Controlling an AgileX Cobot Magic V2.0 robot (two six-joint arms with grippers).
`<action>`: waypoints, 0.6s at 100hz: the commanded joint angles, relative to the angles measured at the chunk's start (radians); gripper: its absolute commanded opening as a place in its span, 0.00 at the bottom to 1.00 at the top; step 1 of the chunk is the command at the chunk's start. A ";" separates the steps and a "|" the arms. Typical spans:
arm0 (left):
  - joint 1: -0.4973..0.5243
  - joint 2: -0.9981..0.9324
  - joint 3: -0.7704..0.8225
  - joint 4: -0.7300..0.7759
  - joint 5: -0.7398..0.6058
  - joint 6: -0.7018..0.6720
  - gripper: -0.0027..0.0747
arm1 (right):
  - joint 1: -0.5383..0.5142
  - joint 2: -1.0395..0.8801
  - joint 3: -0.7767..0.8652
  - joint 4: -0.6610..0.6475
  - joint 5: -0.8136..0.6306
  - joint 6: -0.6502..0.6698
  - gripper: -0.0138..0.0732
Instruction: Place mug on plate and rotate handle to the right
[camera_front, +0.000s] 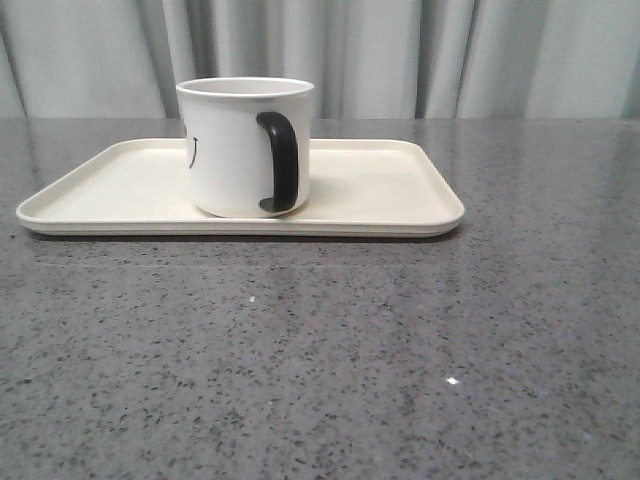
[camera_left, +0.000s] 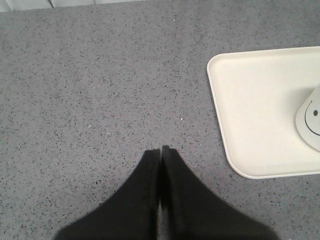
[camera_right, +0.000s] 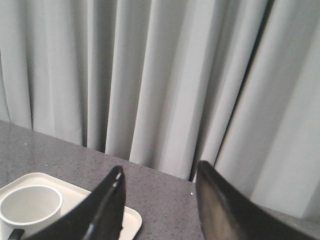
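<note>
Near edge of the bench (camera_front: 320, 380): grey speckled stone, a few bright glints on it.

Left gripper (camera_left: 161, 149), seen only in its own wrist view: black fingers pressed together, tips touching, nothing between them. It hangs over bare bench, apart from the plate's end rim.

Plate (camera_front: 130, 190): cream tray, long side parallel to the bench's near edge, lying flat about mid-depth, slightly left of centre.

Mug (camera_front: 235, 150): upright on the plate, near its middle, close to its near rim. Handle (camera_front: 280, 162) faces the camera, turned a little to the right. Part of the black face print shows on the mug's left side.

Right gripper (camera_right: 160, 187): fingers spread wide, holding nothing, raised above the plate's right end, with the mug's open mouth below it and to one side.

Far edge: pale grey curtain (camera_front: 420, 55) in folds.
</note>
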 joint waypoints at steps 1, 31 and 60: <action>0.004 -0.007 -0.026 -0.009 -0.080 0.000 0.01 | -0.005 0.124 -0.147 -0.012 0.034 -0.012 0.56; 0.004 -0.007 -0.026 -0.011 -0.080 0.000 0.01 | -0.003 0.547 -0.658 0.017 0.371 0.008 0.56; 0.004 -0.007 -0.026 -0.011 -0.080 0.000 0.01 | 0.068 0.855 -1.000 0.076 0.502 0.064 0.56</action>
